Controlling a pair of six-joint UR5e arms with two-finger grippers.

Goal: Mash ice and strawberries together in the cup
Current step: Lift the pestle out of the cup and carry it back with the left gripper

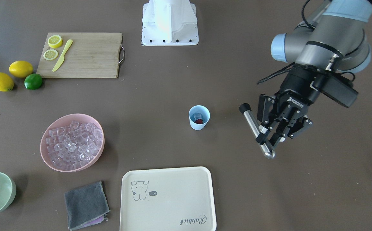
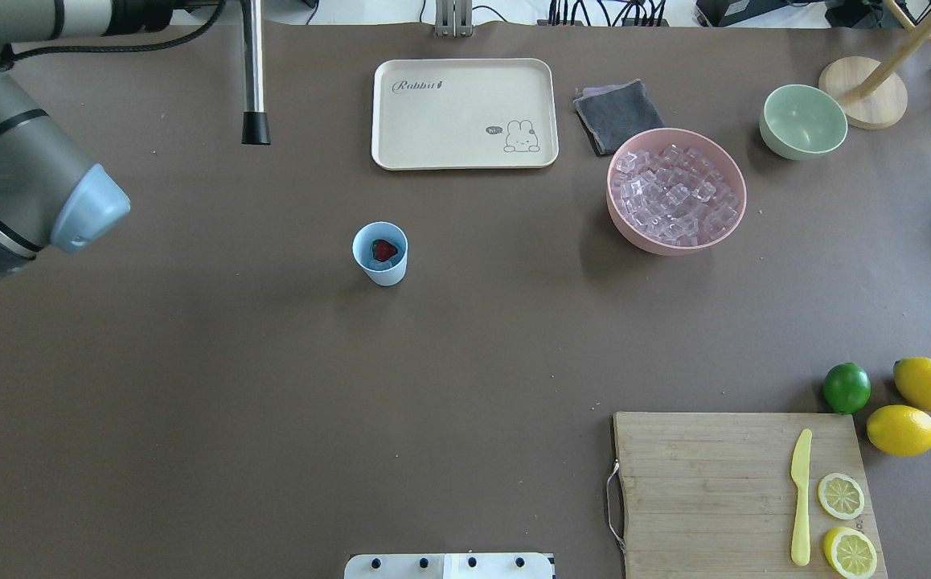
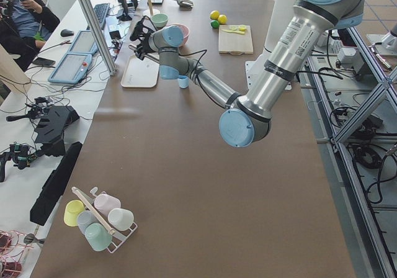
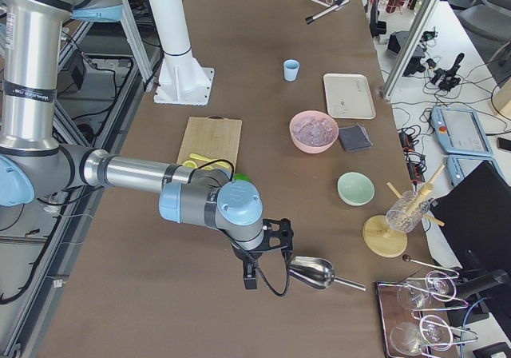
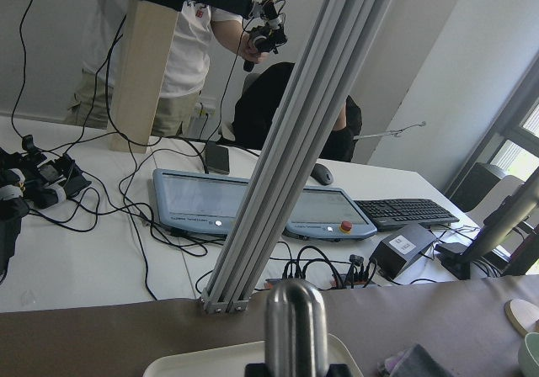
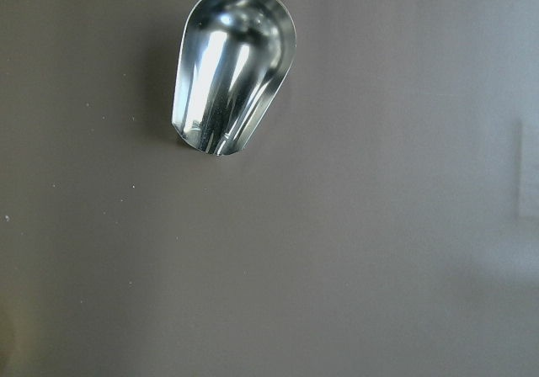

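Black-tipped steel rod clamped in left gripper, near light blue plastic cup holding dark red strawberry, overhead view shows rod only, right gripper opening unclear

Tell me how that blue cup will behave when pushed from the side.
The cup is probably light: small, plastic-looking, holding only a strawberry and some ice. Standing free on a narrower base, it may tip or slide easily.
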